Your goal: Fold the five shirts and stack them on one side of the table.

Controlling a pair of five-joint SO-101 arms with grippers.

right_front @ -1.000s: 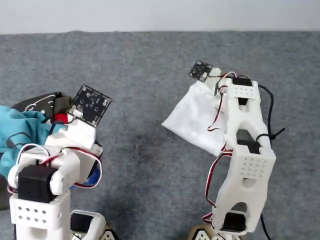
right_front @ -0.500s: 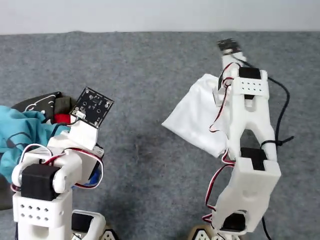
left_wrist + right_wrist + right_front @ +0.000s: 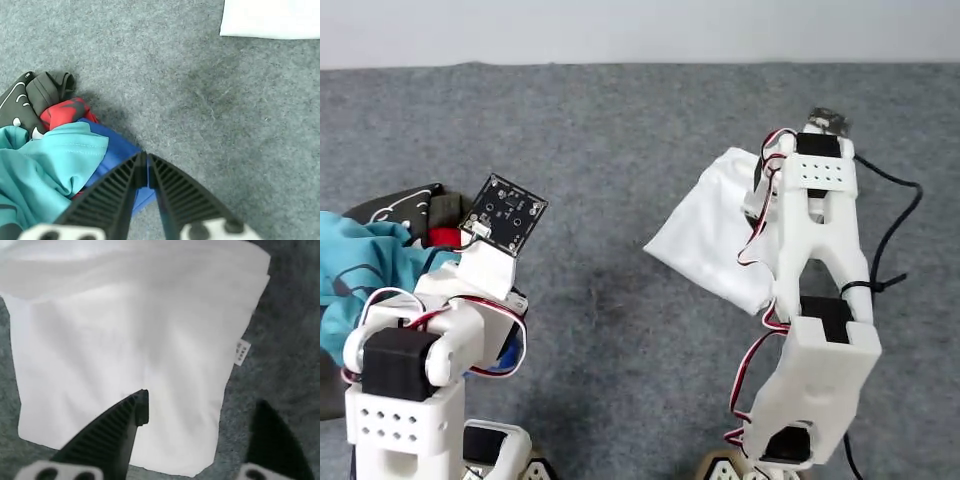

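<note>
**A:** High view first: where do the shirts lie?

**B:** A white shirt lies flat on the grey table, partly under the right arm. The rest sit heaped at the table's left edge by the left arm: a teal shirt on top, with a blue shirt, a red shirt and a black shirt around it.

**A:** And the jaws?

**B:** The right jaws are spread wide above the white shirt, one tip over cloth, the other over bare table. The left jaws are pressed together and empty, at the blue shirt's edge.
</note>
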